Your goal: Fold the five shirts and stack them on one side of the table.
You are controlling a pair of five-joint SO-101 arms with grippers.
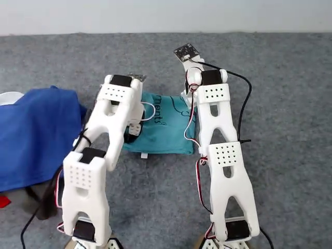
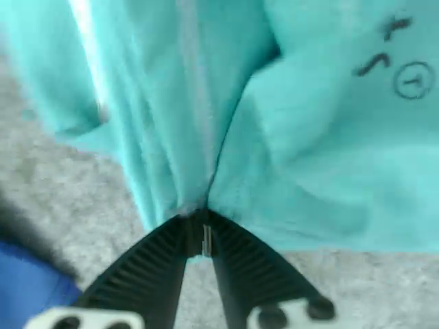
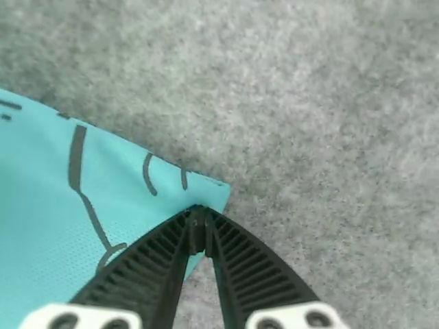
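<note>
- The teal shirt [image 1: 165, 130] sits about mid-bench, between the two arms. From the high view it's a roughly rectangular shape with dark print on it.
- The left end effector [image 2: 203, 232] is clamped on the teal shirt. Its jaws are pinched together on a bunch of fabric, and you can see folds running away from the tips.
- The right end effector [image 3: 197, 221] is also clamped on the teal shirt, right at one corner, with its jaws closed on the edge. In the high view that's the shirt's far right corner.
- The blue shirt [image 1: 36, 136] is loosely heaped at the left edge of the grey bench [image 1: 290, 104], well apart from the right arm and near the left one.
- There's a bit of something white [image 1: 9, 97] poking out past the blue shirt's far side, too hidden to say what it is.
</note>
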